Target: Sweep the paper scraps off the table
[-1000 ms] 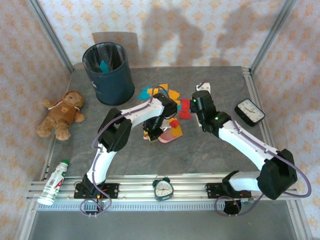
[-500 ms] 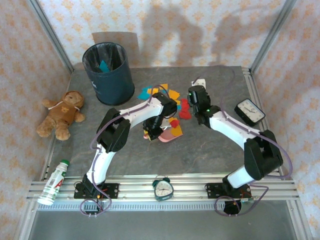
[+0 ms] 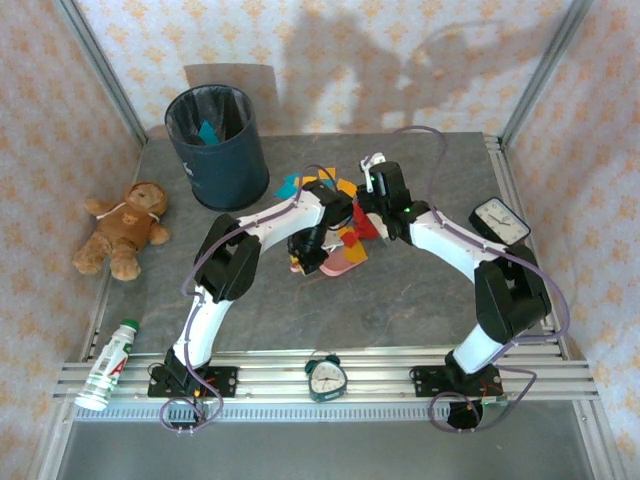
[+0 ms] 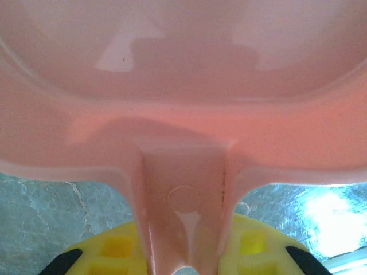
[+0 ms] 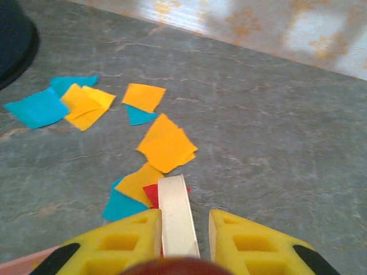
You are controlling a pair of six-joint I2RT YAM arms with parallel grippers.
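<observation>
sweeping step: left fingers [image 4: 114, 249] clench a pink dustpan [image 4: 183, 69], right fingers [image 5: 123, 240] clench a white handle [image 5: 178, 217] beside paper scraps [image 5: 166, 143]; next, nudge scraps into the pan.

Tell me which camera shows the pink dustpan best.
Left wrist: dustpan close up, handle in the left gripper. Top external: a partly hidden pink edge. Right wrist: a pink sliver, bottom-left corner.

**Scraps bunched at the far middle of the table**

The paper scraps [image 3: 342, 187] are seen as small, flat, irregular pieces in yellow-orange, teal-blue and red. They are spread in a loose cluster, several overlapped, on the table [image 3: 420, 300], a dark grey stone-patterned top framed in aluminium.
</observation>
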